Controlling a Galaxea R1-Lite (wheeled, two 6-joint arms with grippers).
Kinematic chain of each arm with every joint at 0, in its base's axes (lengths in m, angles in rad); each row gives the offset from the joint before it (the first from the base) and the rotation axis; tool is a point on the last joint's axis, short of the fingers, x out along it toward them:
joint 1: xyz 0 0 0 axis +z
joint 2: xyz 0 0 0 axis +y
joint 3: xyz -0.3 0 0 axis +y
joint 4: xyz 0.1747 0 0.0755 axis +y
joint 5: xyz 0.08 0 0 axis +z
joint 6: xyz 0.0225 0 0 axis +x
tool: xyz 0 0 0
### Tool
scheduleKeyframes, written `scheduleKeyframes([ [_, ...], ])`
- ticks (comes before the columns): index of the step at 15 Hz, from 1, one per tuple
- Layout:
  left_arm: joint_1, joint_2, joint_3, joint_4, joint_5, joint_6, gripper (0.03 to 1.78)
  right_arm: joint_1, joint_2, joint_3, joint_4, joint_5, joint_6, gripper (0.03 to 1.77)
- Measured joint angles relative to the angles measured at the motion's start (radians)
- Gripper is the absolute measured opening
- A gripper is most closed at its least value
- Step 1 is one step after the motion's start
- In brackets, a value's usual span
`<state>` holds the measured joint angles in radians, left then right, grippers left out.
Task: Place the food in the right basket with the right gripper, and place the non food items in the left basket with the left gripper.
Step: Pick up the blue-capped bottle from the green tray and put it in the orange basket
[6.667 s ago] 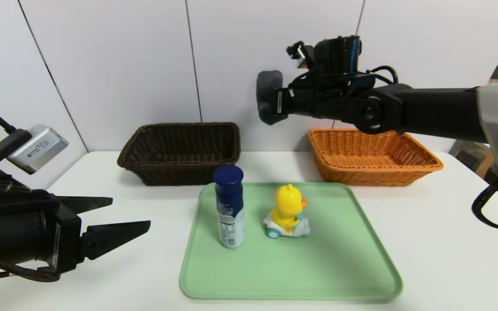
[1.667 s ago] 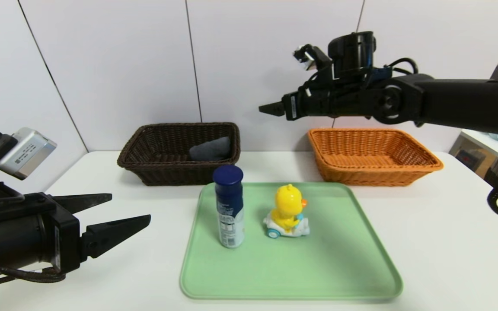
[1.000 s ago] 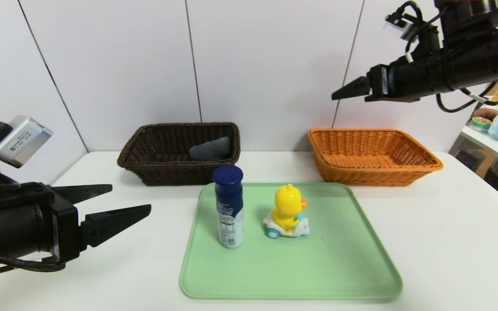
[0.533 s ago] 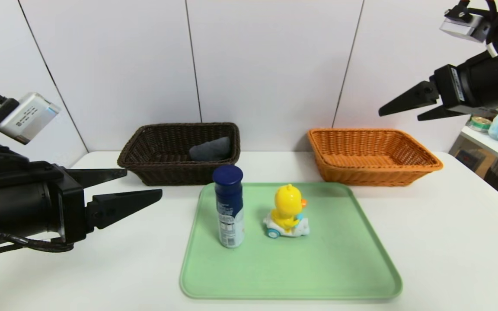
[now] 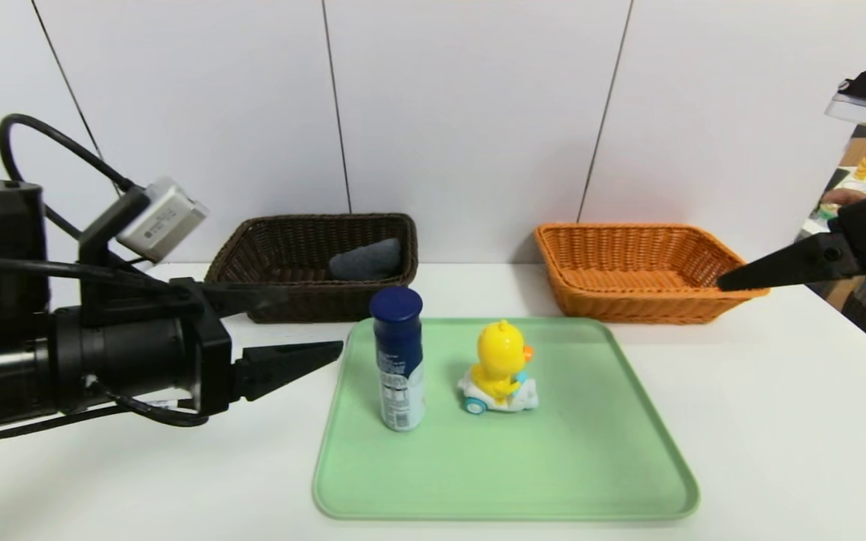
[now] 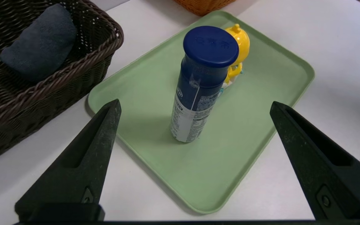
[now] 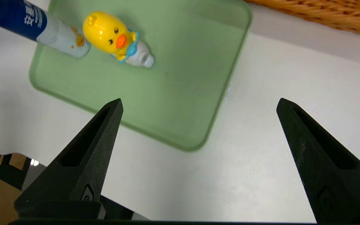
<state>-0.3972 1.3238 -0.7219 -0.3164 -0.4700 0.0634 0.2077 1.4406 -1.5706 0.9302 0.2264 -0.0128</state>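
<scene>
A blue-lidded canister [image 5: 398, 361] with a printed label stands upright on the green tray [image 5: 523, 481]. A yellow duck toy [image 5: 501, 368] sits just to its right. My left gripper [image 5: 313, 319] is open, level with the canister and short of the tray's left edge. In the left wrist view the canister [image 6: 198, 87] stands ahead between the spread fingers [image 6: 98, 147], untouched. My right gripper [image 5: 734, 282] is open and empty at the right edge, in front of the orange basket [image 5: 643, 270]. A grey cloth [image 5: 365, 259] lies in the dark brown basket [image 5: 283, 263].
Both baskets stand against the back wall, brown on the left and orange on the right. The white table [image 5: 779, 421] extends around the tray. In the right wrist view, the tray's corner [image 7: 195, 137] and the table's edge lie under the open fingers [image 7: 83, 156].
My left arm has pushed forward and right toward the canister. My right arm has swung right from high above the orange basket. The grey cloth it held earlier now lies in the brown basket.
</scene>
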Motion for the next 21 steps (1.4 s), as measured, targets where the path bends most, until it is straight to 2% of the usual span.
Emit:
scheduleKeyframes([
  [4,-0.006,0.103,0.085,-0.154,-0.153,0.144,1.69,0.003,-0.049,0.054,-0.001,-0.045,-0.001,1.69],
  [5,-0.006,0.116,0.096,-0.18,-0.165,0.148,1.69,0.003,-0.057,0.058,-0.001,-0.048,0.0,1.69],
  [11,-0.005,0.13,0.111,-0.187,-0.166,0.147,1.69,0.008,-0.071,0.097,-0.013,-0.048,-0.001,1.69],
  [14,-0.004,0.124,0.113,-0.187,-0.167,0.145,1.69,0.011,-0.071,0.104,-0.035,-0.083,-0.003,1.69],
  [18,-0.004,0.099,0.113,-0.186,-0.167,0.144,1.69,0.018,-0.07,0.111,-0.047,-0.086,-0.004,1.69],
  [21,0.003,0.069,0.111,-0.18,-0.162,0.139,1.69,0.051,-0.061,0.162,-0.117,-0.087,-0.037,1.69],
])
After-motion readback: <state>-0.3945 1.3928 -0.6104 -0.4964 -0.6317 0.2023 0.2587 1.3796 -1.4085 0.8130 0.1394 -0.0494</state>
